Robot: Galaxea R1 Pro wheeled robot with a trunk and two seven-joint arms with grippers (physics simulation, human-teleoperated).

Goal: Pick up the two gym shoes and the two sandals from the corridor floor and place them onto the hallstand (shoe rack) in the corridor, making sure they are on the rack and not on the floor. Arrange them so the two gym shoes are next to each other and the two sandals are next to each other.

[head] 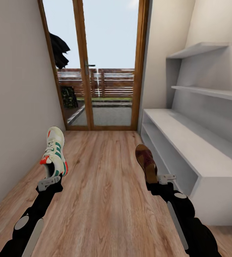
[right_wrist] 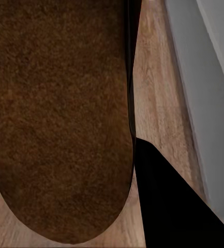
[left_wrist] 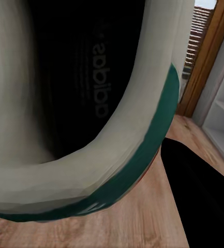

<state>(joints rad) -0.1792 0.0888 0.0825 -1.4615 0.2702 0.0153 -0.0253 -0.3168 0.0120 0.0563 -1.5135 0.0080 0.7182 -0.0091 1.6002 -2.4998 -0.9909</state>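
In the head view my left gripper (head: 53, 175) is shut on the heel of a white gym shoe (head: 55, 150) with green stripes and red accents, held above the corridor floor (head: 101, 178) near the left wall. The left wrist view looks into that gym shoe's (left_wrist: 75, 129) dark opening from very close. My right gripper (head: 155, 182) is shut on a brown sandal (head: 146, 160), held over the floor just left of the hallstand (head: 187, 150). The sandal's brown sole (right_wrist: 60, 119) looms large in the right wrist view, with one dark finger (right_wrist: 168, 201) beside it.
The grey hallstand runs along the right wall, with a bench top, an open low shelf (head: 159, 150) and wall shelves (head: 201, 50) above. A glazed wooden door (head: 94, 64) closes the far end. A plain wall (head: 12, 107) bounds the left.
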